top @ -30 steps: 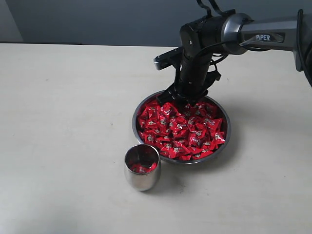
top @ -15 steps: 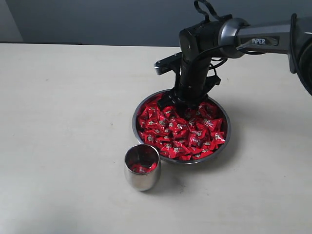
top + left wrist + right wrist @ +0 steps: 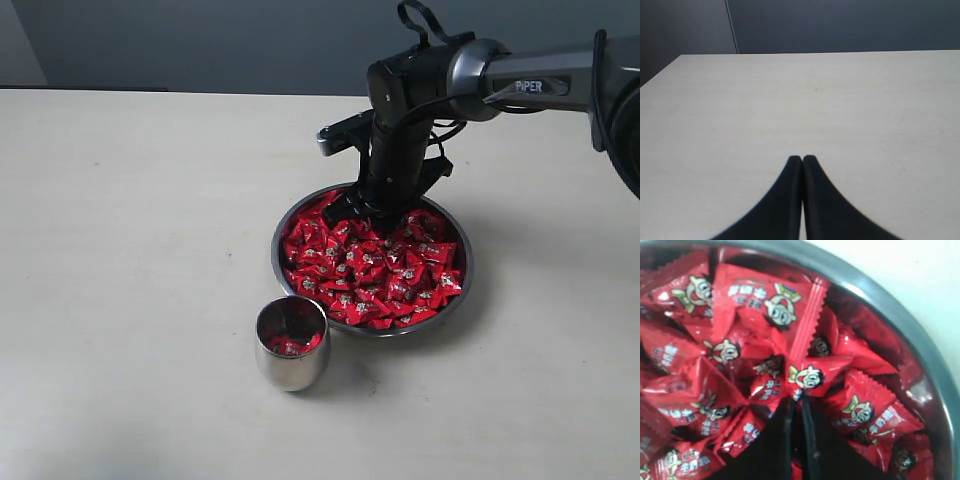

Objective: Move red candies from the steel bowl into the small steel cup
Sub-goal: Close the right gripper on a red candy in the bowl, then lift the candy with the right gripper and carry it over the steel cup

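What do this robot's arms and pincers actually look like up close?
The right arm is a silver-grey tube with black joint housings, "PIPER" lettered in white on a dark band, and black cables looping above the wrist. A small grey box sticks out beside it. The right gripper and left gripper each have two smooth black fingers tapering to rounded tips.

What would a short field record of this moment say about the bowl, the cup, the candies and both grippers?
bowl: on the table, heaped with red candies
cup: upright, close beside the bowl, a few candies inside
right gripper: shut, tips down in the candy pile near the bowl's rim; whether one is pinched cannot be told
left gripper: shut, over bare table, holding nothing
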Tool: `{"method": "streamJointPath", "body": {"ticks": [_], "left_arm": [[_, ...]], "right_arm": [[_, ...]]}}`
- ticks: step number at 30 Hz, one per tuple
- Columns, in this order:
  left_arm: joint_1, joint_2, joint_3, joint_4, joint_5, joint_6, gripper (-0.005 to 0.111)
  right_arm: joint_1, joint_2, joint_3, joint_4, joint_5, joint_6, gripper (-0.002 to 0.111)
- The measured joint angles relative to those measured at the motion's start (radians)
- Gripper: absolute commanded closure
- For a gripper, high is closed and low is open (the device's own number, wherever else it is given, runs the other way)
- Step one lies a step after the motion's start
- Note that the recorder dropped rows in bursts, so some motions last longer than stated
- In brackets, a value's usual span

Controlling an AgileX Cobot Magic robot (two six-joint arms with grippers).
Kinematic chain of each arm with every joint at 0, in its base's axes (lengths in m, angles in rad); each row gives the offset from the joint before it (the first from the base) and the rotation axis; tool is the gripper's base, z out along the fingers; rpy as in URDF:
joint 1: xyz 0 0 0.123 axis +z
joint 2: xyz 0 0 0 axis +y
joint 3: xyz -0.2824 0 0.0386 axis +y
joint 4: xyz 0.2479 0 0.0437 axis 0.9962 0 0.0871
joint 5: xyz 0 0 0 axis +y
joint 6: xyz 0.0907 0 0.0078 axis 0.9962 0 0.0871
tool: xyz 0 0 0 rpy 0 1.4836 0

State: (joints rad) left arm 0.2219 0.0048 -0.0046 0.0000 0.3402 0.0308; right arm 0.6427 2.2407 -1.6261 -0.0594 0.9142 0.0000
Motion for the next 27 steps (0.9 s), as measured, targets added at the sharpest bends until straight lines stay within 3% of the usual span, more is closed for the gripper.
{"method": "streamJointPath", "body": {"ticks": [20, 27], "left_arm": [[0.000, 0.000, 0.000, 0.000, 0.000, 0.000, 0.106], [0.000, 0.000, 0.000, 0.000, 0.000, 0.000, 0.106]], "right_arm": [[0.000, -0.143, -0.030, 0.002, 0.041, 0.000, 0.109], [0.002, -0.201, -0.030, 0.127, 0.085, 0.000, 0.109]]}}
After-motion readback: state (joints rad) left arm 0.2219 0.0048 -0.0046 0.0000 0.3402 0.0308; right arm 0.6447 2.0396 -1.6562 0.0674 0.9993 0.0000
